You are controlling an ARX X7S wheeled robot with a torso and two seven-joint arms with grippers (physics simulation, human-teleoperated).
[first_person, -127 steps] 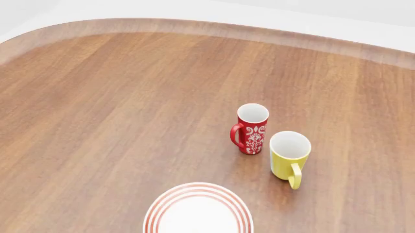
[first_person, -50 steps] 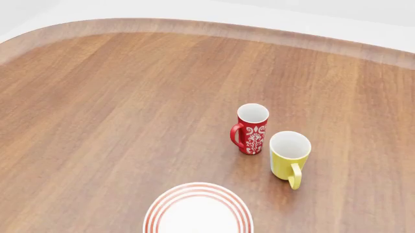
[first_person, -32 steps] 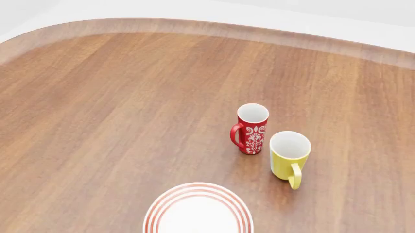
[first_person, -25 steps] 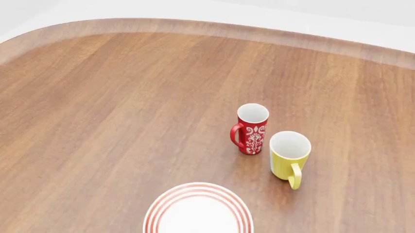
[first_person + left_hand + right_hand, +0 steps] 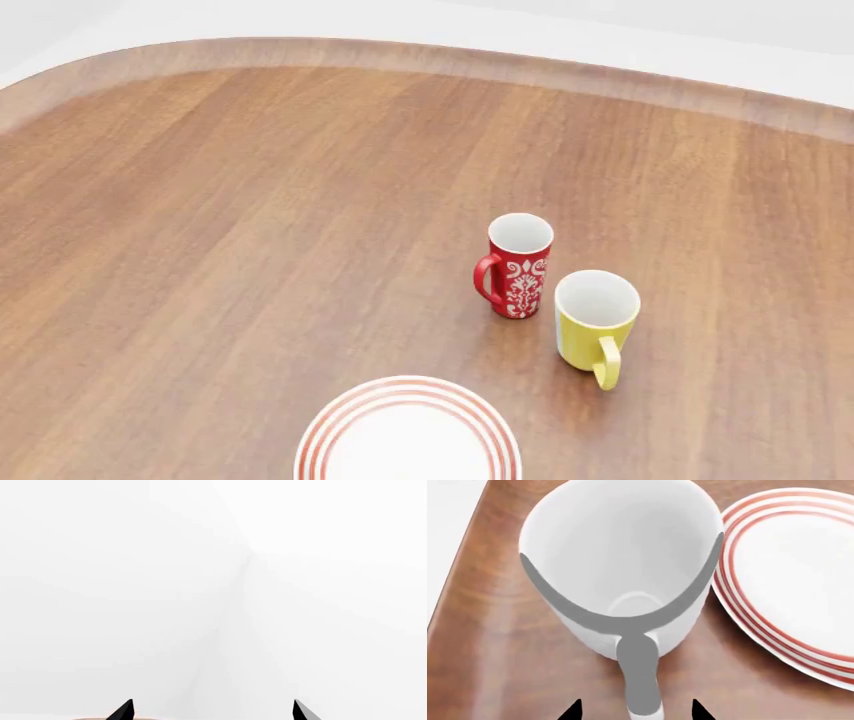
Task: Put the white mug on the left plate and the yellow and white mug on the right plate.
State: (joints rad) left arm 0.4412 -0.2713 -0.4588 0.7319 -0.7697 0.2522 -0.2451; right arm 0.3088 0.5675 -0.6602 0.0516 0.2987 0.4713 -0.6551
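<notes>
Right gripper, jaws spread, straddles the handle of the white mug, standing just beside a plate. Left gripper likewise spread, empty. Risk: closing off-centre tips the mug.

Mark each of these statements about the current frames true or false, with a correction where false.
1. The yellow and white mug stands upright on the table. True.
2. The red mug lies on its side. False: it stands upright beside the yellow one.
3. The white mug sits on a plate. False: it rests on the wood beside a ringed plate.
4. The right pincer has its tips either side of the white mug's handle. True.
5. The left pincer holds a mug. False: nothing is between its tips.
</notes>
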